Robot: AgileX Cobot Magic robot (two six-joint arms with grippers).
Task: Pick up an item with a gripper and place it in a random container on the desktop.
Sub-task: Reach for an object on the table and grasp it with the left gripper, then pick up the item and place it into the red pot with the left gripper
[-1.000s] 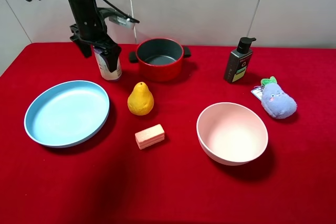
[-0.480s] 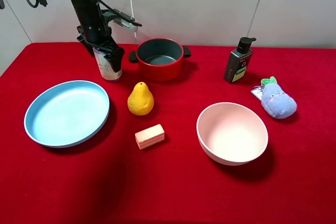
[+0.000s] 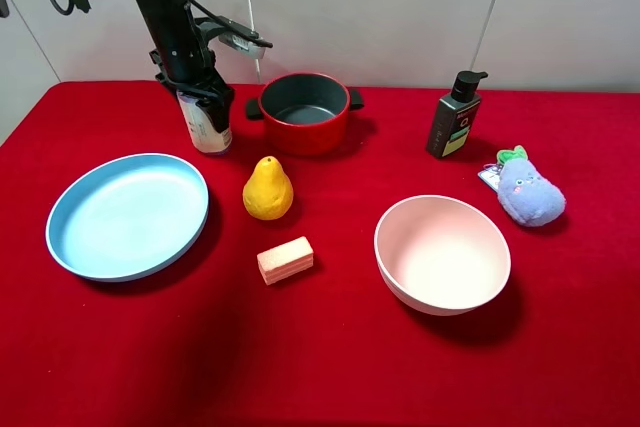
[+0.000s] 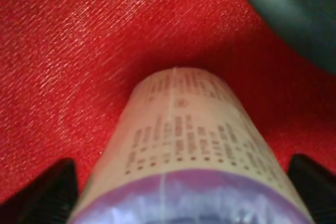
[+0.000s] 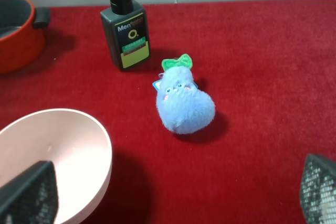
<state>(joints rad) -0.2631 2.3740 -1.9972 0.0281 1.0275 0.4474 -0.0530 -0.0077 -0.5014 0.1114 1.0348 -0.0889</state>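
The white canister (image 3: pixel 208 129) with a lilac-purple top stands on the red desktop (image 3: pixel 330 367) at the back left, just left of the red pot (image 3: pixel 304 133). My left gripper (image 3: pixel 204 97) comes down over its top, and its fingers press both sides. In the left wrist view the canister (image 4: pixel 184 135) fills the space between the two black fingertips (image 4: pixel 47 192). My right gripper (image 5: pixel 173 198) is open and empty above the table's right side, and it is out of the exterior view. The pot's edge shows in the right wrist view (image 5: pixel 16 35).
A blue plate (image 3: pixel 127 215) lies at the left. A yellow pear (image 3: pixel 267 189) and a wooden block (image 3: pixel 285 259) sit in the middle. A pink bowl (image 3: pixel 442 253), a dark pump bottle (image 3: pixel 455 117) and a blue plush toy (image 3: pixel 528 190) are on the right.
My left gripper's fingers have drawn in from a wide spread onto the canister's sides, and the arm shifted slightly right. The canister stays in the same spot.
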